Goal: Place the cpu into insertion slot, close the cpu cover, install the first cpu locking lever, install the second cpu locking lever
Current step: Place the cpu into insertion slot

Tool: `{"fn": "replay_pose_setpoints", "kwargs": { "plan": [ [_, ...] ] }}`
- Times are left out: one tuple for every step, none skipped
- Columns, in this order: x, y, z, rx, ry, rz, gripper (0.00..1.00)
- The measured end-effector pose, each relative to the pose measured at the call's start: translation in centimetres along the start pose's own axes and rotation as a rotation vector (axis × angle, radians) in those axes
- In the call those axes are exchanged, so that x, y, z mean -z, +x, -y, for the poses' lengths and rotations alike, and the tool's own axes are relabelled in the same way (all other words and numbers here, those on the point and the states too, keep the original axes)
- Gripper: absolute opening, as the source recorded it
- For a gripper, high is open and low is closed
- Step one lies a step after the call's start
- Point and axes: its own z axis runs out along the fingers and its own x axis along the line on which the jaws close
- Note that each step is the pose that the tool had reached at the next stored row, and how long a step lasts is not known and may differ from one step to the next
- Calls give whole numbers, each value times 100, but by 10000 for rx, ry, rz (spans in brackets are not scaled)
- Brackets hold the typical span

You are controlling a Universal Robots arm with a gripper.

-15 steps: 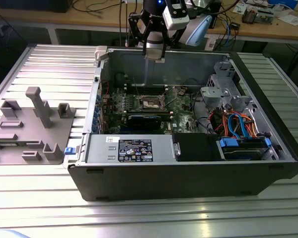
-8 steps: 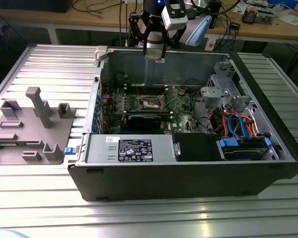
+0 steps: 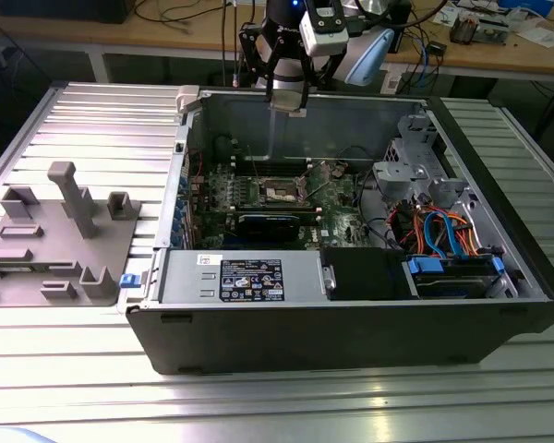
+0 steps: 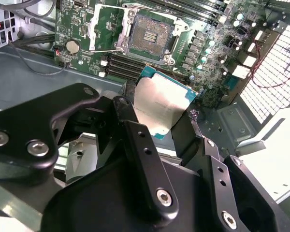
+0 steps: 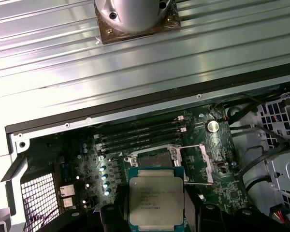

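Observation:
My gripper (image 3: pixel 286 100) hangs over the open computer case, above the back wall. It is shut on the cpu (image 4: pixel 160 102), a flat square chip with a silver-grey top (image 5: pixel 156 199), held by two opposite edges between the black fingers (image 4: pixel 135 130). On the green motherboard below lies the insertion slot (image 4: pixel 152 34), a dark square socket in a silvery frame, uncovered (image 5: pixel 153 157) and seen small in the exterior view (image 3: pixel 282 191). The cpu cover (image 4: pixel 100 28) is swung open beside the slot (image 5: pixel 203 164). The chip sits well above the board, apart from the socket.
The case's metal walls (image 3: pixel 351 115) ring the board. Black memory slots (image 5: pixel 140 133) run beside the socket. A drive cage with orange and blue cables (image 3: pixel 443 231) fills the exterior view's right. A grey fixture (image 3: pixel 60 231) stands on the ribbed table at the exterior view's left.

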Motion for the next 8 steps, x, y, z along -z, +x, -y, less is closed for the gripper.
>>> {"fn": "replay_pose_setpoints", "kwargs": {
  "plan": [
    [0, 0, 0, -3, 0, 0, 54],
    [0, 0, 0, -7, 0, 1, 54],
    [0, 0, 0, -15, 1, 1, 54],
    [0, 0, 0, -21, 1, 2, 54],
    [0, 0, 0, -30, 1, 2, 54],
    [-1, 0, 0, -47, 1, 4, 54],
    [-2, 0, 0, -65, 0, 5, 54],
    [-3, 0, 0, -88, 0, 8, 54]
  ]
}}
